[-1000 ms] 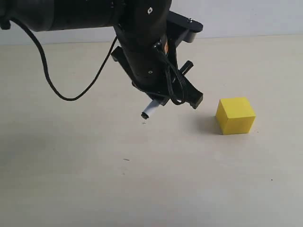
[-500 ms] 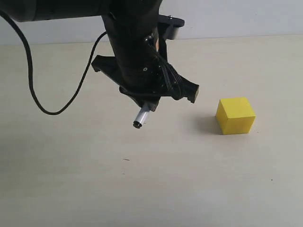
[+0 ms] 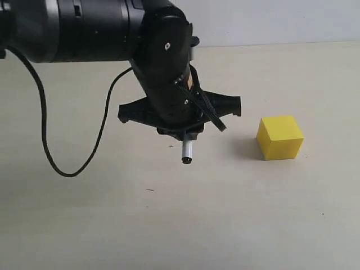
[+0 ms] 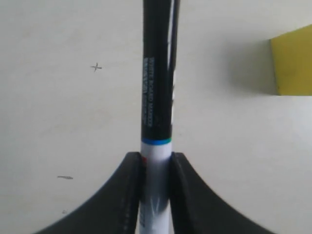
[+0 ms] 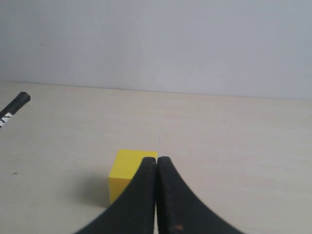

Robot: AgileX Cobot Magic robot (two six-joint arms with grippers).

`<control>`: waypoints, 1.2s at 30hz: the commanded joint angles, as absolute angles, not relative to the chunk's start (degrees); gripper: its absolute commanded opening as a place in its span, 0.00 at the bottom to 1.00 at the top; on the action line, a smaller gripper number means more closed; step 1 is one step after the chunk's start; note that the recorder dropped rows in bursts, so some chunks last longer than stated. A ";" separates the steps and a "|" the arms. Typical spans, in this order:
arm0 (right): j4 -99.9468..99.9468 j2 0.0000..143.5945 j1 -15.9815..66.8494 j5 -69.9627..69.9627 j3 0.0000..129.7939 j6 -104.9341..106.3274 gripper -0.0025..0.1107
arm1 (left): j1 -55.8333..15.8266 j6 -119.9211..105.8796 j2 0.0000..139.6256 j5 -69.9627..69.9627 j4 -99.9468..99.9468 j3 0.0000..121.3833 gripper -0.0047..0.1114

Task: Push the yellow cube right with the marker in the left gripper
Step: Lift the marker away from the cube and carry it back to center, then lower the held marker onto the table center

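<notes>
The left gripper has swung round, so the marker now points toward the exterior camera rather than slanting left. Its fingers clamp the barrel tight. The cube sits well to the right; the push is over.

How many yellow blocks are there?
1. The solid bright yellow cube sits on the beige tabletop, right of the black left tool gripping a white marker. Its arm may hide others.

Left end effector grips marker roughly level, apart from yellow cube.
</notes>
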State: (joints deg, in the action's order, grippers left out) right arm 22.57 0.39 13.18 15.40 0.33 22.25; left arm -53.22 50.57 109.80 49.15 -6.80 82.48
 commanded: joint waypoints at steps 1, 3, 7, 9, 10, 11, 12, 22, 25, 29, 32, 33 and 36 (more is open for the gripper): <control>22.53 0.00 12.90 15.15 0.00 22.43 0.02 | -51.94 51.65 113.55 47.78 -4.76 81.99 0.04; 22.53 0.00 12.90 15.15 0.00 22.43 0.02 | -50.03 48.39 115.66 47.66 0.53 82.14 0.04; 22.53 0.00 12.90 15.15 0.00 22.43 0.02 | -46.36 46.49 117.50 47.56 4.30 82.76 0.04; 22.53 0.00 12.90 15.15 0.00 22.43 0.02 | -46.24 46.49 118.26 47.40 3.12 82.76 0.04; 22.53 0.00 12.90 15.15 0.00 22.43 0.02 | -46.24 46.07 118.70 46.72 3.01 82.76 0.04; 22.53 0.00 12.90 15.15 0.00 22.43 0.02 | -46.24 45.35 119.18 46.72 2.91 82.76 0.04; 22.53 0.00 12.90 15.15 0.00 22.43 0.02 | -46.24 45.26 119.78 46.60 2.91 82.76 0.04; 22.53 0.00 12.90 15.15 0.00 22.43 0.02 | -44.58 44.94 123.16 45.73 3.39 82.76 0.04; 22.53 0.00 12.90 15.15 0.00 22.43 0.02 | -44.58 43.99 123.17 44.88 3.39 82.76 0.04; 22.53 0.00 12.90 15.15 0.00 22.43 0.02 | -44.58 43.73 123.31 44.88 3.39 82.76 0.04; 22.53 0.00 12.90 15.15 0.00 22.43 0.02 | -44.58 43.73 123.31 44.36 3.39 82.76 0.04; 22.53 0.00 12.90 15.15 0.00 22.43 0.02 | -44.58 43.73 123.31 44.36 3.39 82.76 0.04; 22.53 0.00 12.90 15.15 0.00 22.43 0.02 | -44.58 43.73 123.31 44.22 3.39 82.76 0.04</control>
State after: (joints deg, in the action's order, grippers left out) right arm 22.57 0.39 13.18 15.40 0.33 22.25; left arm -44.65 43.94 123.59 44.67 3.52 82.41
